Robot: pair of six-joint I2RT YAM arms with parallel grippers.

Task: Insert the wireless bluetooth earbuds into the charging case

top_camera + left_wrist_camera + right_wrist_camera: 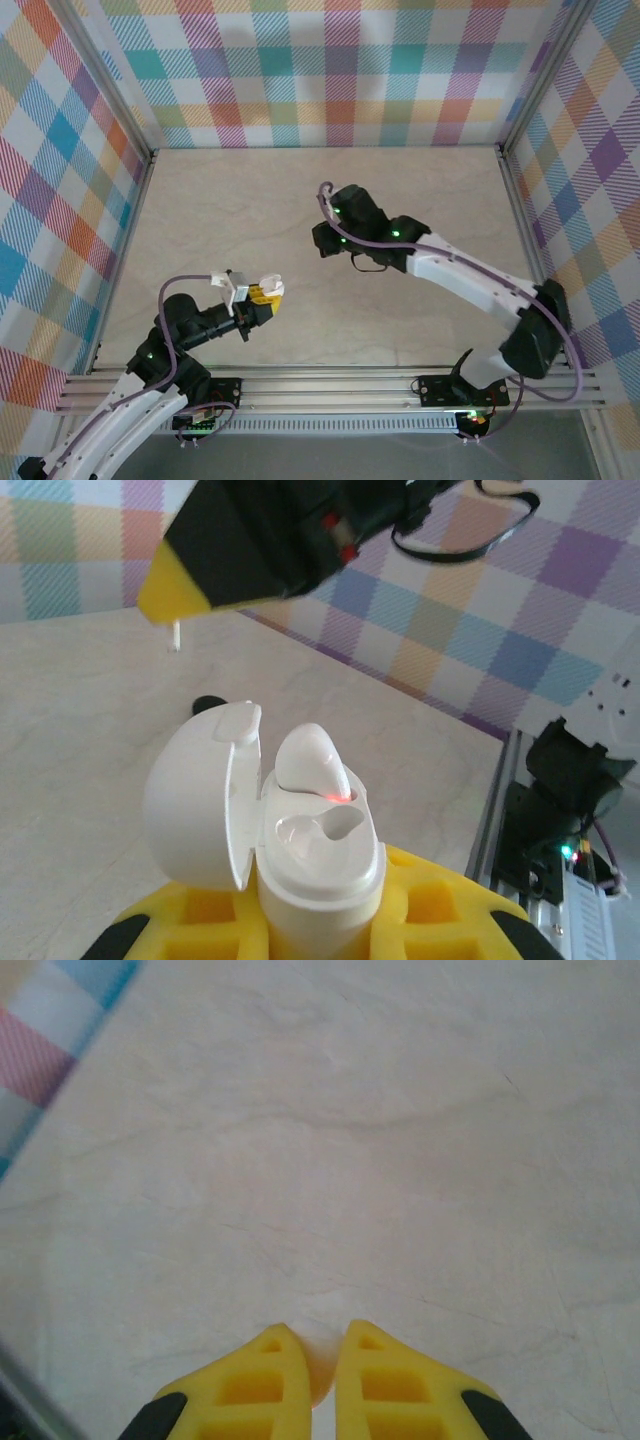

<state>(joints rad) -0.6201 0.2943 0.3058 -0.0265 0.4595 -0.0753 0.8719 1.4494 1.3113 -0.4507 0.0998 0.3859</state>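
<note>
Left wrist: my left tool [320, 935] clamps charging case [320, 880] upright, lid [195, 790] open, one slot [322, 829] free; right tool [318, 1360], above it, pinches white earbud [175, 637] for insertion.

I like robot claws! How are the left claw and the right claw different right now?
The left gripper is clamped on an open white charging case; the right gripper is pinched shut on something tiny, a white stem poking out below it. The left gripper is near its own base; the right gripper is farther out over the table. Both have yellow fingers.
</note>
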